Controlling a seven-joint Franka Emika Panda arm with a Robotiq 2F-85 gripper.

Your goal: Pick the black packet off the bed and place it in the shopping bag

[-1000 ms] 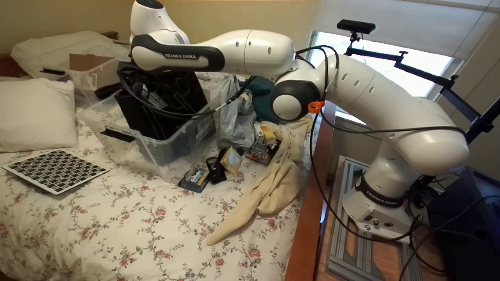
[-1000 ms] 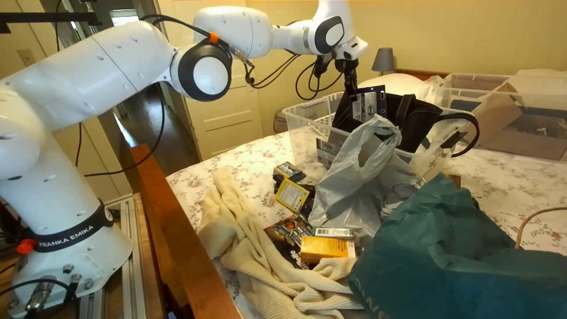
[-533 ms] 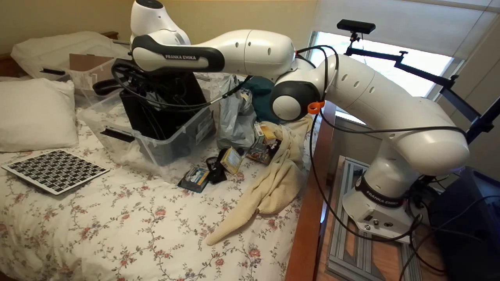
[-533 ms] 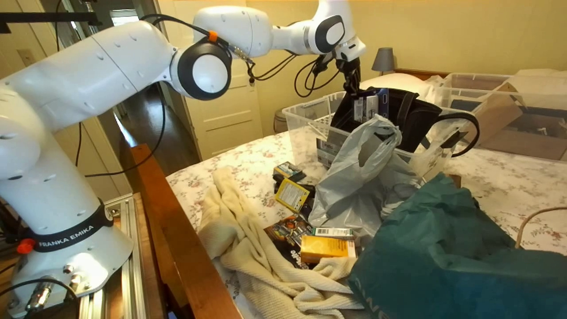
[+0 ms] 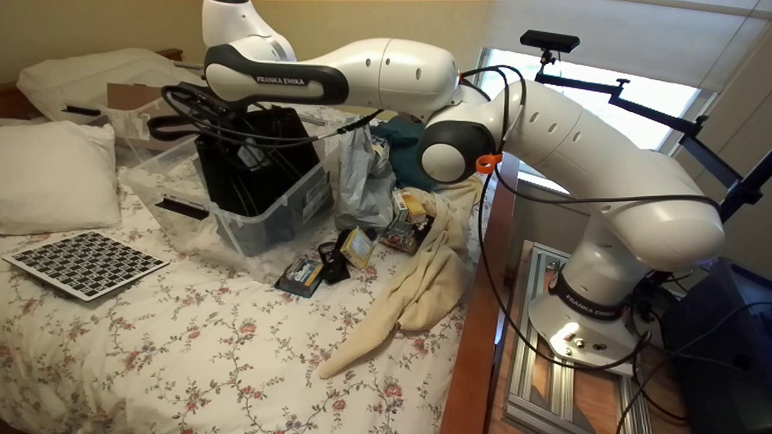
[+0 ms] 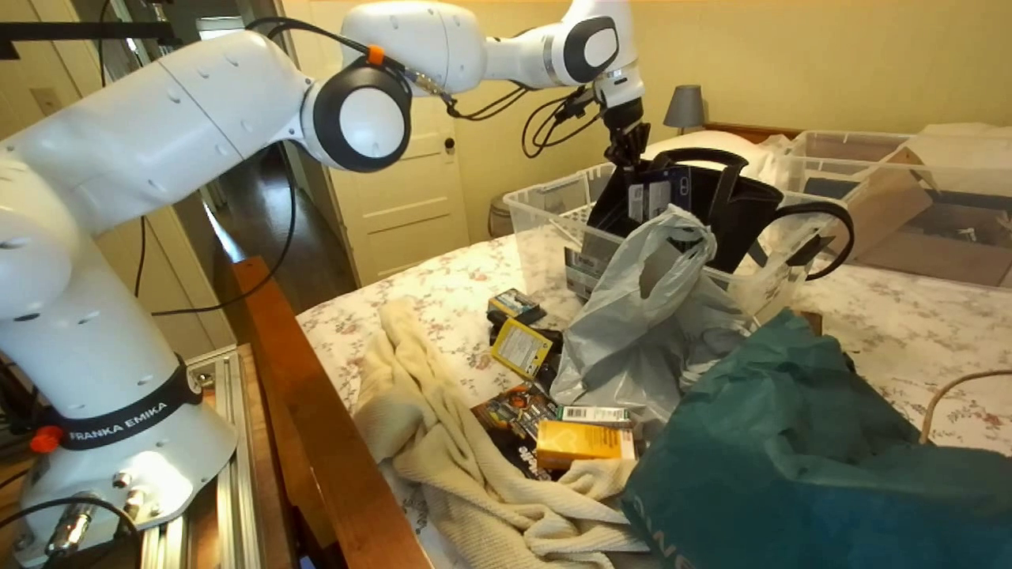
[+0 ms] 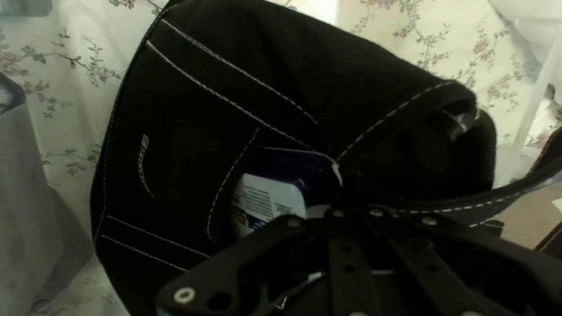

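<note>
Robot arm (image 6: 368,122): mounted just beside the wooden rail (image 6: 328,427) of the bed (image 5: 241,343), stretched out over the floral bedding.
Teal bag (image 6: 798,466): crumpled, large in the foreground of an exterior view.
Cream blanket (image 6: 443,446): bunched in long folds near the rail, running up against the teal bag.
Orange box (image 6: 583,442): lies beside the blanket, among other small packs.
Yellow box (image 6: 520,348): a little farther out, tilted, with dark items around it.
Grey plastic bag (image 6: 624,332): slumps between these boxes and the clear bin (image 6: 545,245), its handles upward.
Clear bin: on the bed, with the shopping bag (image 6: 739,225) inside it.
Shopping bag: black, leaning; pale stitching shows in the wrist view, and a handle loops out past the bin's wall.
Packet (image 7: 281,188): in the shopping bag, deep blue with a white printed label, its lower part hidden by black fabric.
Gripper (image 6: 630,162): right above the packet, closed, fingers together; cannot tell whether the tips touch anything.
Checkered board (image 5: 87,265): flat on the bed, beside the bin.
White pillow (image 5: 57,178): past the board.
Lamp (image 6: 685,107): grey-shaded, by the far wall.
</note>
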